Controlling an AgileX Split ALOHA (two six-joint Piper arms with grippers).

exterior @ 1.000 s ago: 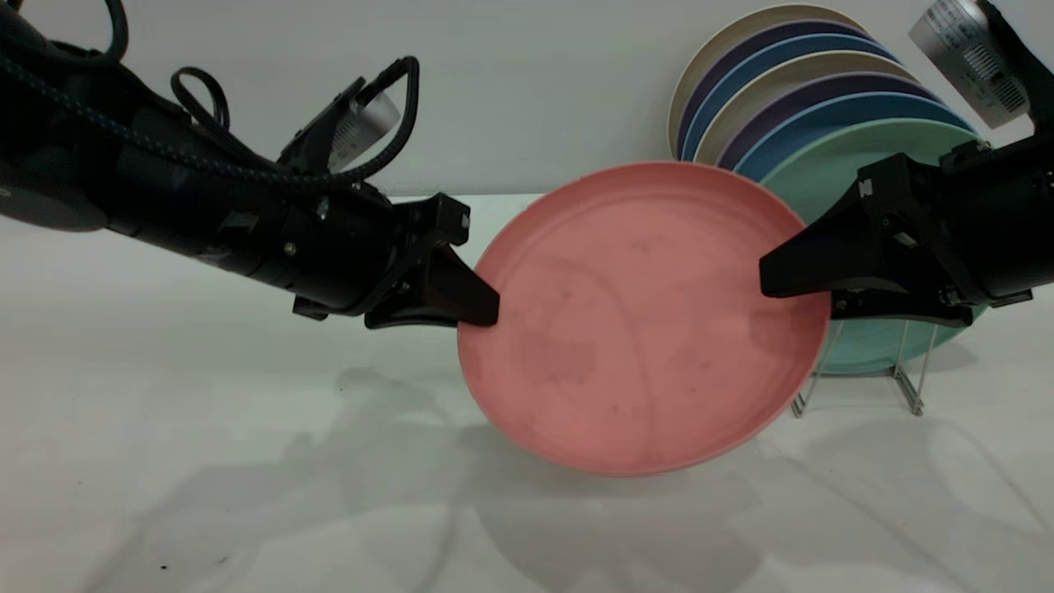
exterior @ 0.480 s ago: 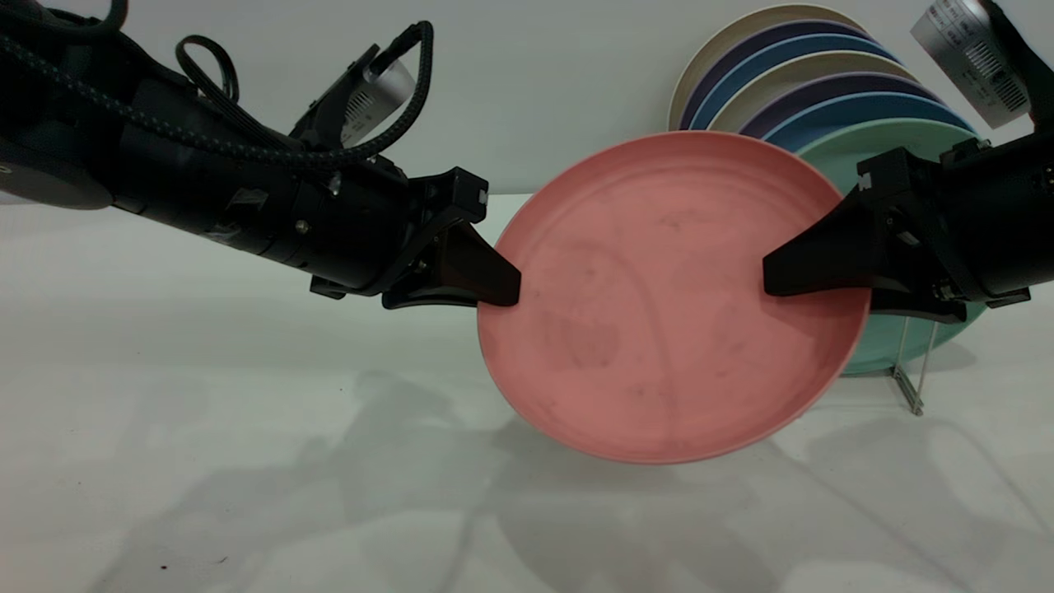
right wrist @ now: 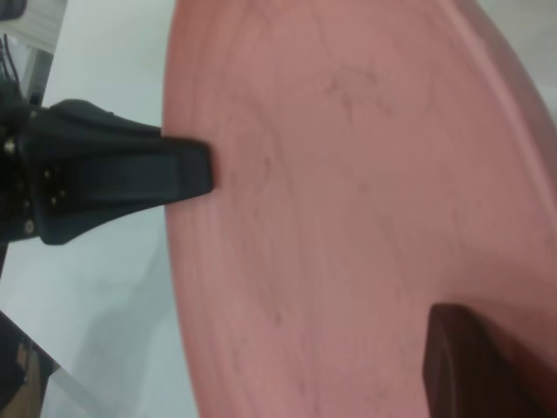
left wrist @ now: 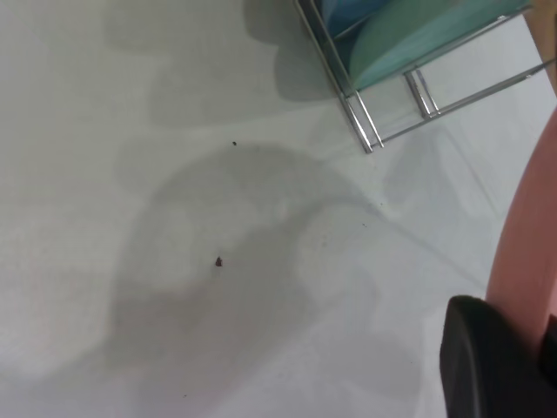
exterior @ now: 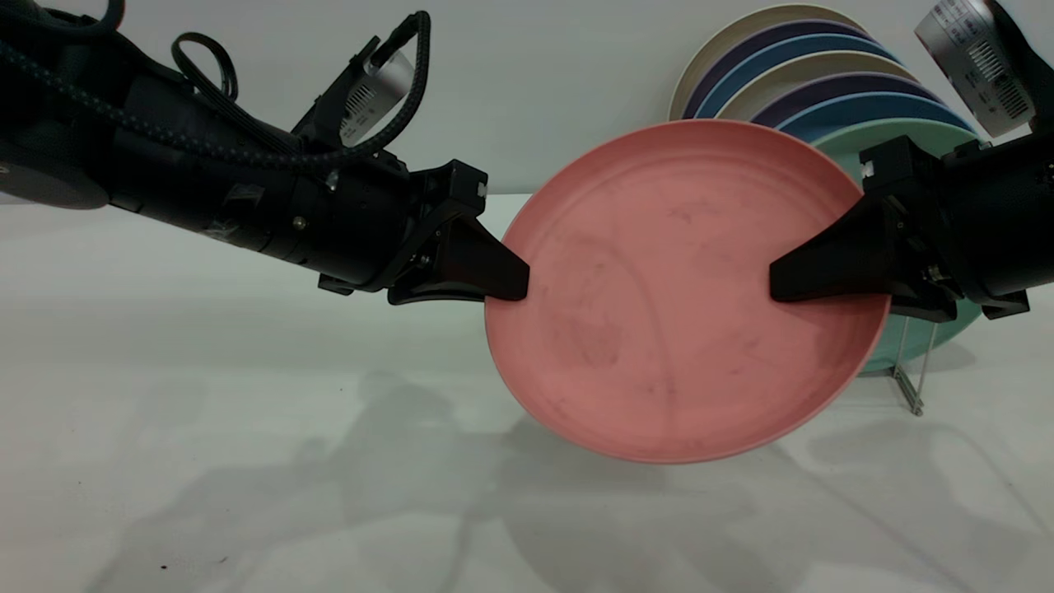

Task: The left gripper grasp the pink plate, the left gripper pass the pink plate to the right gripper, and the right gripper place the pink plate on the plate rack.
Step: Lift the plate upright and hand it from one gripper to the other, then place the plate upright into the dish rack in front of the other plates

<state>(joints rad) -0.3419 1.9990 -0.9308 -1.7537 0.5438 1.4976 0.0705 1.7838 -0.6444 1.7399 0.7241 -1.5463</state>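
The pink plate point(exterior: 675, 288) hangs tilted above the table between both arms. My left gripper point(exterior: 515, 288) is shut on its left rim. My right gripper point(exterior: 778, 288) is closed on the plate, one finger in front of the plate's right rim and the other behind it. The plate rack point(exterior: 910, 387) stands behind the right gripper, mostly hidden. In the left wrist view a finger point(left wrist: 487, 366) presses the plate's edge point(left wrist: 526, 252), and the rack point(left wrist: 365, 122) lies beyond. In the right wrist view a finger point(right wrist: 470, 366) lies over the plate's face point(right wrist: 348, 192), with the left gripper point(right wrist: 196, 174) on the far rim.
Several plates point(exterior: 790, 58) stand in the rack, cream, purple and blue, with a mint-green plate point(exterior: 856, 140) at the front. The white table point(exterior: 247, 461) spreads below, and a pale wall is behind.
The left gripper has carried the pink plate right and up, so its right rim has slid deeper between the right gripper's fingers. The right gripper has closed but barely moved.
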